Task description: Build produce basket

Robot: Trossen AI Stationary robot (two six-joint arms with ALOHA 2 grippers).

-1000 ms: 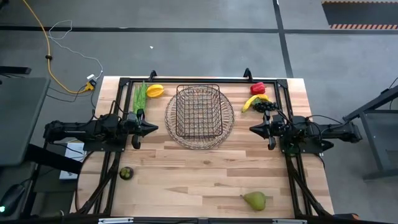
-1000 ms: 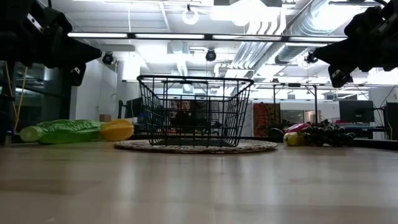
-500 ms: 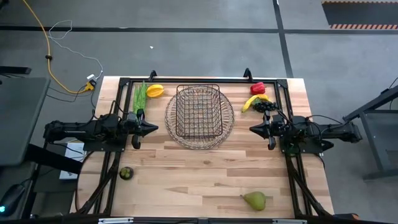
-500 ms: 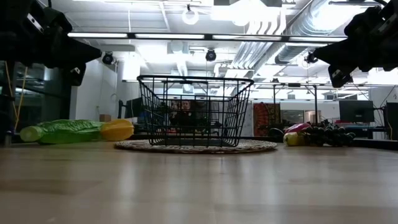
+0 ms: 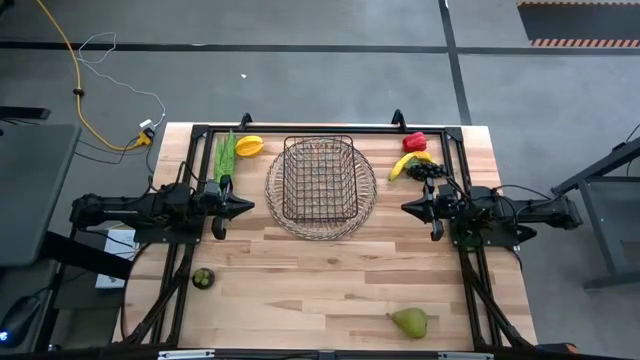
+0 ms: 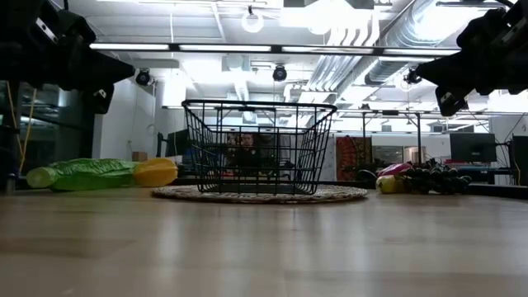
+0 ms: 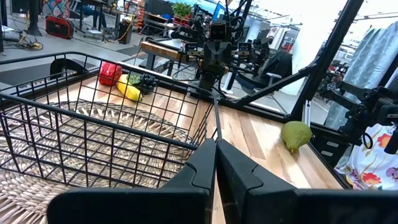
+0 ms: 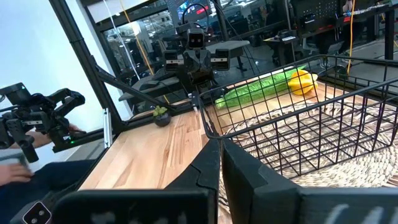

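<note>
- High view: your basket (image 5: 321, 186) sits empty at the upper middle of the frame on the counter (image 5: 300, 290). The produce lies all around it: leafy bunch (image 5: 225, 157) and star fruit (image 5: 249, 146) at the upper left, red pepper (image 5: 414, 142), banana (image 5: 407, 164) and grapes (image 5: 424, 172) at the upper right, the small dark fruit (image 5: 203, 278) at lower left, the pear (image 5: 410, 321) at lower right. The left gripper (image 5: 243, 207) and right gripper (image 5: 407, 208) flank the basket, both apart from it
- Low view: the basket stands level at the middle of the frame; both arms hang high in the top corners, holding nothing
- Left wrist view: your left fingers (image 7: 205, 163) are clenched together on nothing, aimed at the basket wall
- Right wrist view: your right fingers (image 8: 214, 163) are likewise pressed together and empty
- Handling, as a judgement: these look like light, stiff toy pieces with smooth skins that may slip; take the banana and the leafy bunch across their middles, and the pear at its broad belly, since round pieces may roll
</note>
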